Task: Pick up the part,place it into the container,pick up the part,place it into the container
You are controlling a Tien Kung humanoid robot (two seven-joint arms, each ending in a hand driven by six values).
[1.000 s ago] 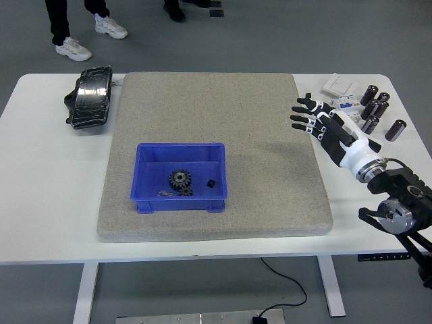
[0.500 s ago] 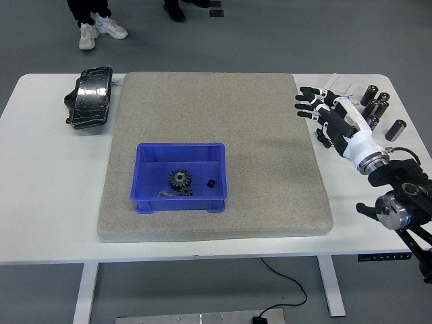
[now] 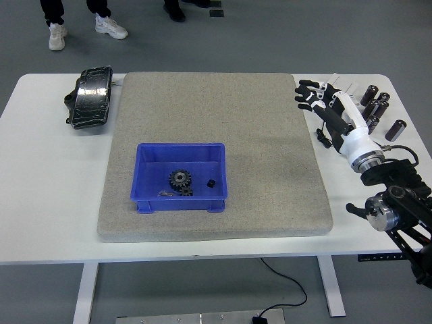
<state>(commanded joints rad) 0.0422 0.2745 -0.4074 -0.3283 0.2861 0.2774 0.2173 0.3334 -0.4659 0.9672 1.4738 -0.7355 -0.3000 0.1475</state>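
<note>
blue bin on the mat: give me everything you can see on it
The blue rectangular plastic bin is open-topped, with a rolled rim and low walls. It sits upright and square on the grey felt mat, in its front-left part. Inside lie a dark toothed gear, a smaller gear against it, a small black block and a tiny metal piece. No hand touches it.

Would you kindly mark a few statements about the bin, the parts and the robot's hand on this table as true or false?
1. The blue bin sits on the grey mat. True.
2. The bin is empty. False: a gear and small parts lie in it.
3. The right hand holds a gear. False: its fingers are spread and hold nothing.
4. Black cylinders stand at the table's far right. True.
5. The black pouch lies on the mat. False: it lies on the white table, left of the mat.
</note>
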